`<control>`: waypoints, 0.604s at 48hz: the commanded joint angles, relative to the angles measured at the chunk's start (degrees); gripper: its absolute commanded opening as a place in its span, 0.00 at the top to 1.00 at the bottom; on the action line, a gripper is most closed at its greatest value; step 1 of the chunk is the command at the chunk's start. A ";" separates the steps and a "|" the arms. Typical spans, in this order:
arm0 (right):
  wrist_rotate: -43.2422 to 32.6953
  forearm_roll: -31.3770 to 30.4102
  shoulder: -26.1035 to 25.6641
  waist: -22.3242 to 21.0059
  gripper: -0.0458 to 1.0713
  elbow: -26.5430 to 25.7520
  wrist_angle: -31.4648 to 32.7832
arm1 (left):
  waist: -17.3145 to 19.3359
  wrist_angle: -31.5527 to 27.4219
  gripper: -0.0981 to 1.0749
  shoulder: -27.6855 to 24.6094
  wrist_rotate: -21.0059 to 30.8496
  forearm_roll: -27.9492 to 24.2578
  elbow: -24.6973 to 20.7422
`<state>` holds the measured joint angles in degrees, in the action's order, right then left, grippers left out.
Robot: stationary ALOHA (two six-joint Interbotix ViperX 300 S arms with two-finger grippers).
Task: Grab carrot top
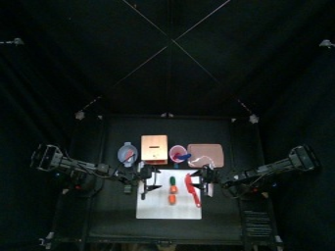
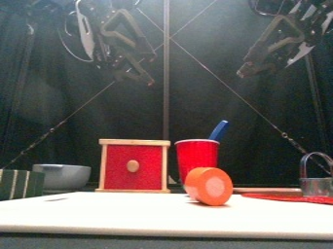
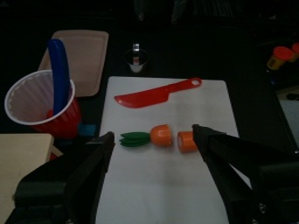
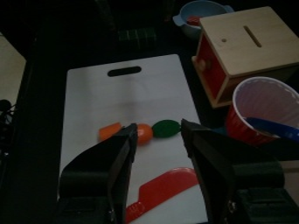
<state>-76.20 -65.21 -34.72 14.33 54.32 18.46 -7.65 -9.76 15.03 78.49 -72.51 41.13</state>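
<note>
Both arms hang above the white board (image 3: 163,166), so the step in hand looks like the approach: neither hand touches anything yet. The left hand (image 3: 155,156) is released, its jaws standing wide apart over the carrot. The right hand (image 4: 162,150) is also released, jaws spread, hovering over the same spot from the other side.

The carrot top (image 3: 135,138) lies on the board as a small green tuft, next to the orange carrot (image 3: 162,136). The carrot appears cut: a second orange piece (image 3: 187,141) sits just beside the first. In the front view one orange piece (image 2: 208,185) shows large, its round cut face toward the camera.

The next move, as I judge it, calls for one hand to descend and centre its jaws on the green tuft alone, not on the orange pieces. The tuft is small and low, so the jaws must come close to the board before closing.

Counted on the table:
- One red knife (image 3: 155,92), on the board, apart from the carrot.
- One red cup (image 3: 41,101) with one blue stick (image 3: 56,70) in it.
- One wooden box (image 4: 239,48) with a red face.
- One grey bowl (image 2: 62,175).
- One pinkish tray (image 3: 77,48).
</note>
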 commanded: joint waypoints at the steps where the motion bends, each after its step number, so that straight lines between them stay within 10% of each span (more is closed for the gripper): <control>1: 0.00 0.09 -0.53 -0.62 0.24 -0.53 -0.26 | 0.44 0.09 0.05 0.35 0.00 0.18 -0.26; 29: 0.18 -0.35 -0.53 -2.46 0.24 0.18 -0.35 | 1.58 -0.35 0.05 -1.93 -0.44 0.97 -1.14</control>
<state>-76.20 -65.39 -34.72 11.95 55.11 18.28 -5.89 -10.02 13.36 78.22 -71.37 41.75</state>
